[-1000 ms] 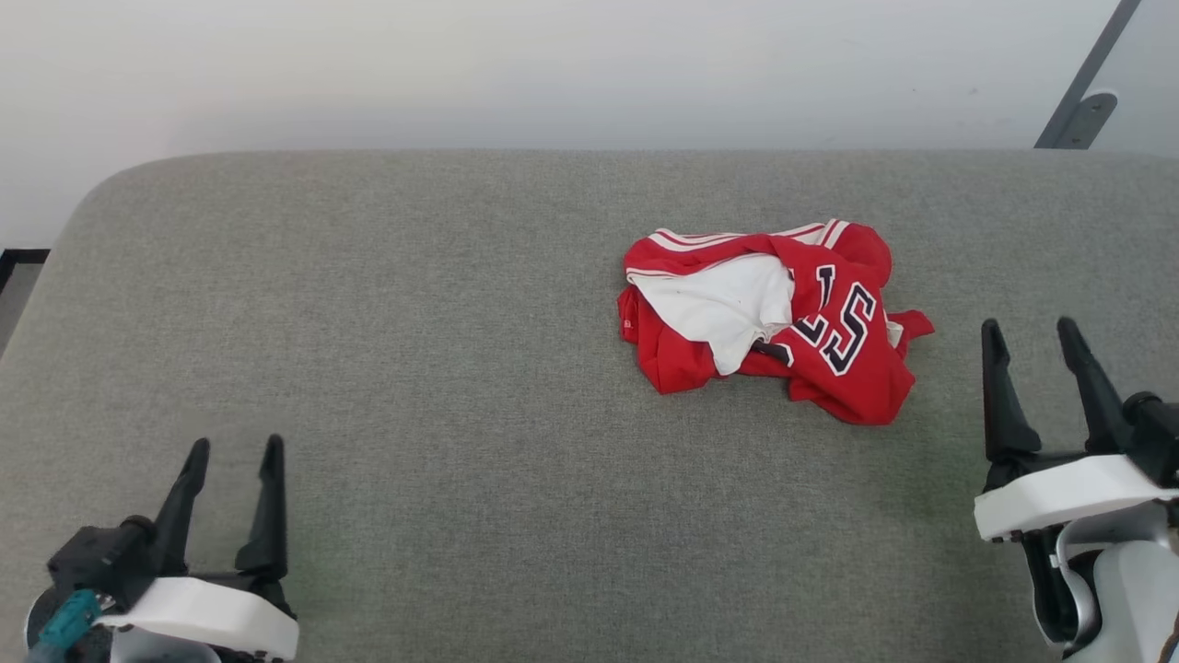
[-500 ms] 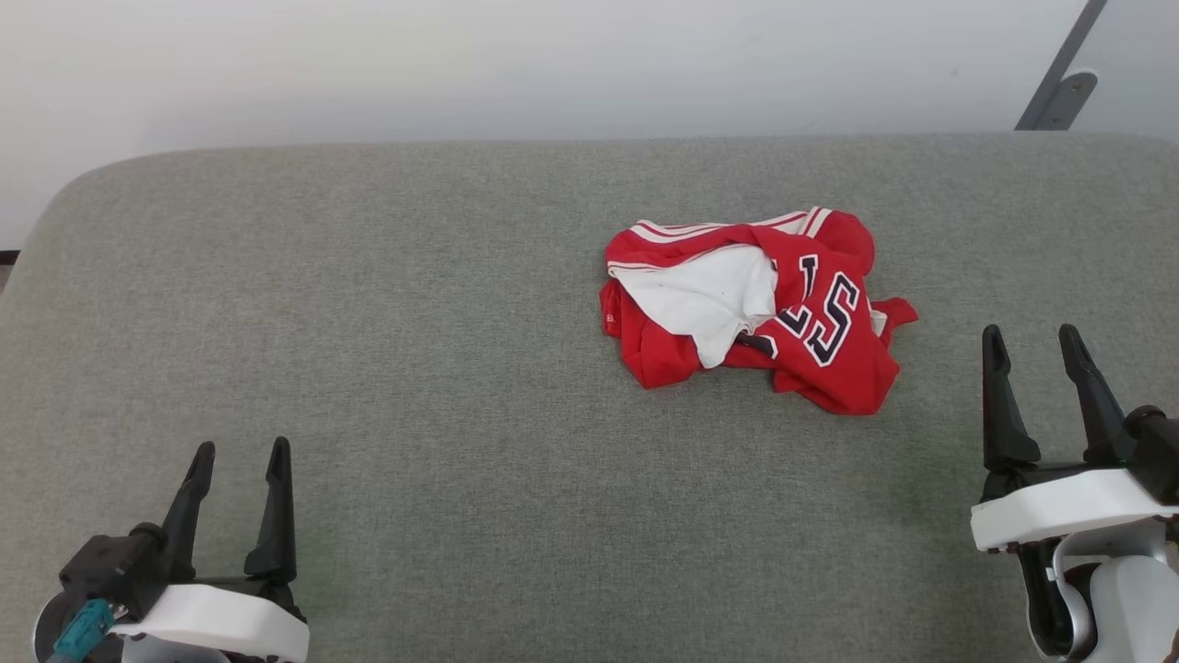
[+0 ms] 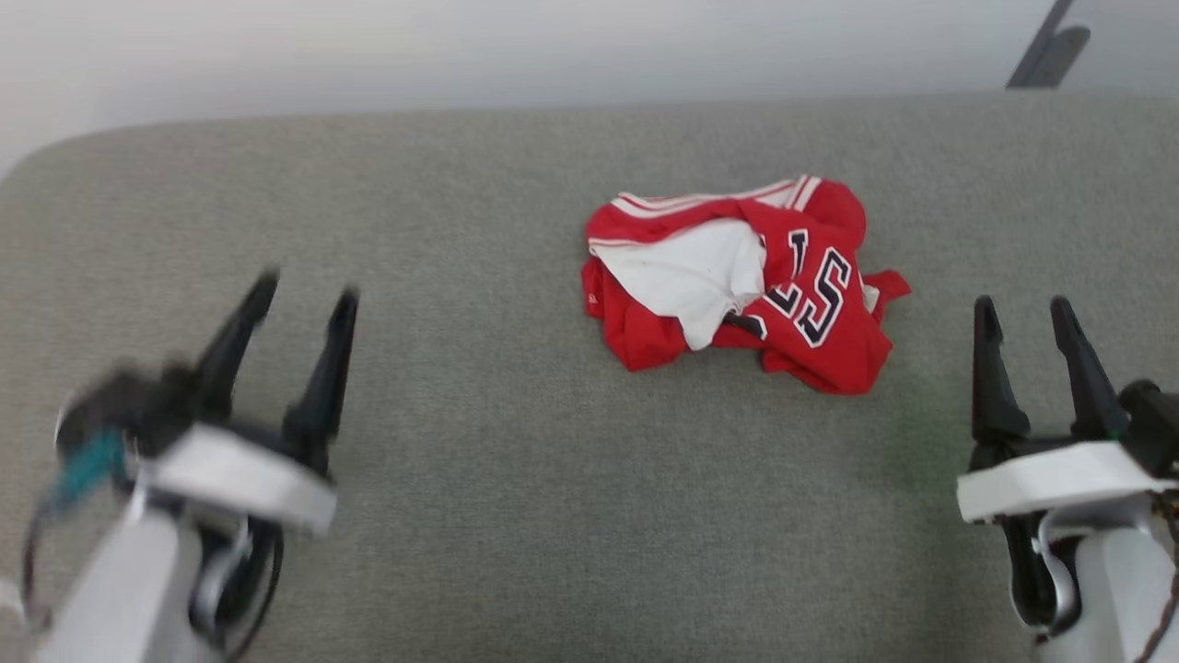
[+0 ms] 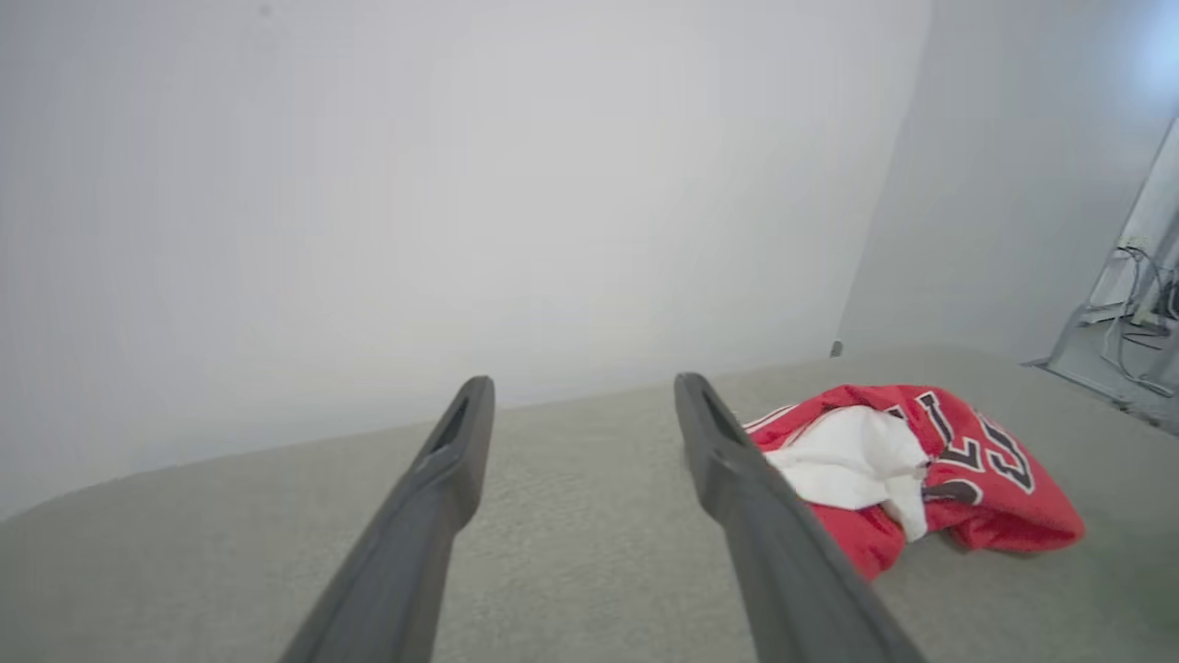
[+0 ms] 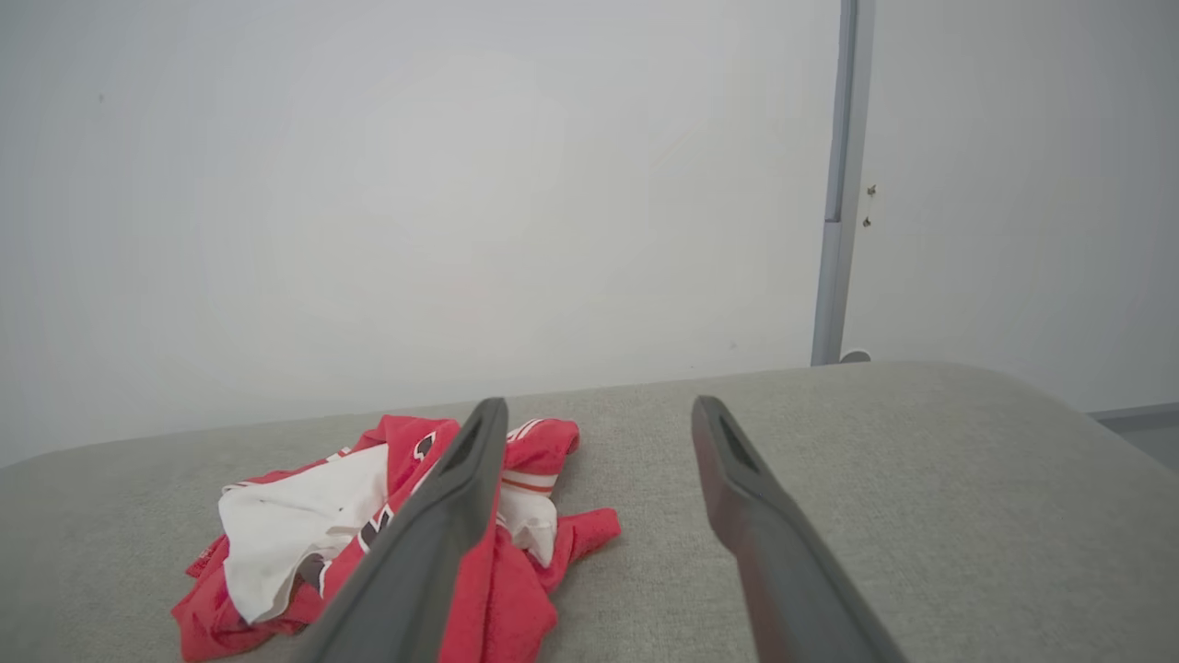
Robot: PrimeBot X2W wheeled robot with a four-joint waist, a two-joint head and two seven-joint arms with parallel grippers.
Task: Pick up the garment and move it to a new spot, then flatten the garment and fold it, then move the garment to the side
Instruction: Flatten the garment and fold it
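Note:
The garment (image 3: 737, 285) is a red jersey with white lining and dark numerals, crumpled in a heap right of centre on the grey padded table (image 3: 479, 516). It also lies at the right of the left wrist view, garment (image 4: 921, 470), and at the lower left of the right wrist view, garment (image 5: 304, 534). My left gripper (image 3: 304, 295) is open and blurred, well to the garment's left with bare table between. My right gripper (image 3: 1022, 313) is open at the right, a short way from the heap's right edge. Both are empty, as the left gripper (image 4: 580, 387) and right gripper (image 5: 599, 410) show.
A pale wall (image 3: 553, 46) rises behind the table's far edge. A grey metal post (image 5: 834, 184) stands at the back right. The table's left corner (image 3: 37, 166) is rounded. Cables (image 4: 1138, 295) lie on the floor past the table's right end.
My left gripper has lifted and swung forward and to the right, toward the garment. The head camera has shifted, so the whole scene sits a little higher. The right gripper has barely moved.

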